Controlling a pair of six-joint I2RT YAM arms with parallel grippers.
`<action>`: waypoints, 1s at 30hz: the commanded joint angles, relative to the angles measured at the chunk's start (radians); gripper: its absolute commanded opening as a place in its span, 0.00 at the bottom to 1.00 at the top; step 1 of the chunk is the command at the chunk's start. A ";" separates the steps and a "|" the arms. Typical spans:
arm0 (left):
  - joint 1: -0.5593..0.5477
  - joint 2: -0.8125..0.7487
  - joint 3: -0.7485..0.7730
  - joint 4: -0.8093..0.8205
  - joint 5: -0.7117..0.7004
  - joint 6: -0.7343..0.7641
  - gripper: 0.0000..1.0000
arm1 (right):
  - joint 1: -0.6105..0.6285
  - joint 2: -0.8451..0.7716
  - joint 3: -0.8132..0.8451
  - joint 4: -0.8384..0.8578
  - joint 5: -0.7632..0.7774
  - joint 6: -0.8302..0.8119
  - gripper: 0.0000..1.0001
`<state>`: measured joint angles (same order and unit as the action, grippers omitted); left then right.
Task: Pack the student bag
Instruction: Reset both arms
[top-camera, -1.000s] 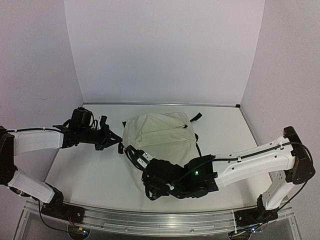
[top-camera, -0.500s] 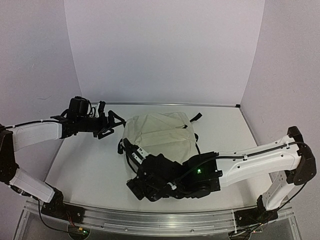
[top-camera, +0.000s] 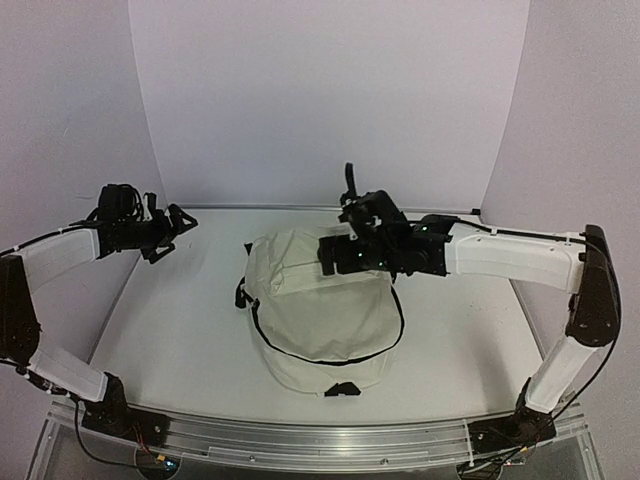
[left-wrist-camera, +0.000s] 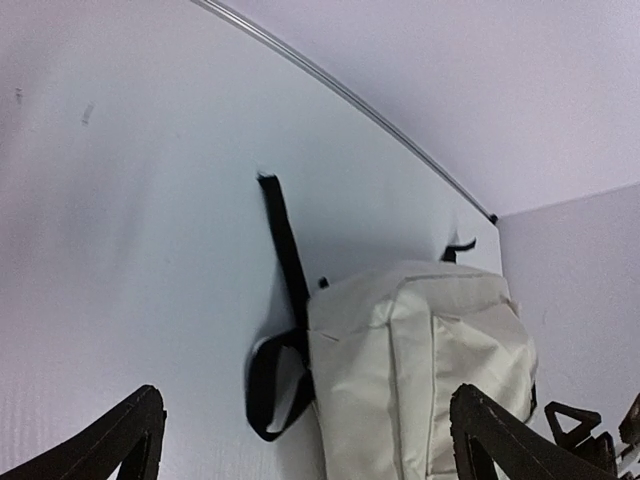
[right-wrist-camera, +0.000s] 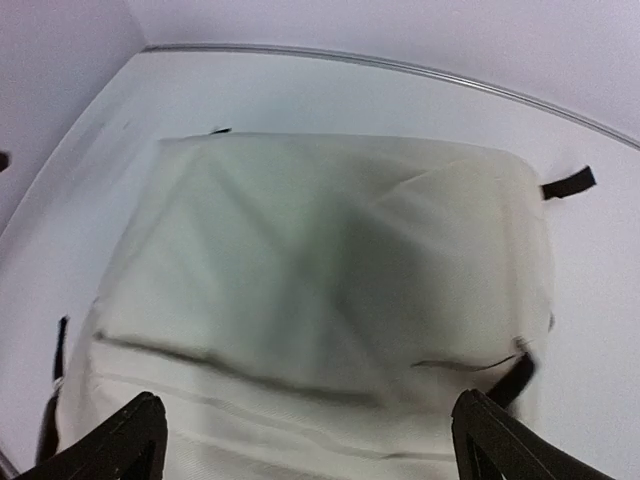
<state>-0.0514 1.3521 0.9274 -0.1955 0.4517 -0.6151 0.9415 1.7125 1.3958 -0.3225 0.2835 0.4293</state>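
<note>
Hanging over the one student bag (top-camera: 320, 310), the right arm (top-camera: 500, 255) has empty, wide-open jaws. The left arm (top-camera: 60, 255), off to the bag's side, does too.

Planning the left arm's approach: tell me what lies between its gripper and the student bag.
Bare table only, between left gripper and student bag, in the top view.

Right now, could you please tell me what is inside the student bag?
Nothing inside shows. The student bag lies on the table, only its cream outer fabric and black straps visible; the fabric covers its interior, so its contents cannot be told.
</note>
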 joint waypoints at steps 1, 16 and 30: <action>0.102 -0.078 -0.005 -0.008 -0.089 0.055 1.00 | -0.206 -0.137 -0.100 0.091 -0.114 0.032 0.98; 0.192 -0.317 -0.298 0.295 -0.507 0.308 1.00 | -0.656 -0.591 -0.656 0.631 -0.066 -0.087 0.98; 0.191 -0.309 -0.492 0.525 -0.478 0.343 1.00 | -0.657 -0.773 -1.110 1.177 0.009 -0.242 0.98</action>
<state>0.1421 1.0449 0.4754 0.2075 -0.0222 -0.2896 0.2840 0.9573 0.3160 0.6836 0.2698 0.2321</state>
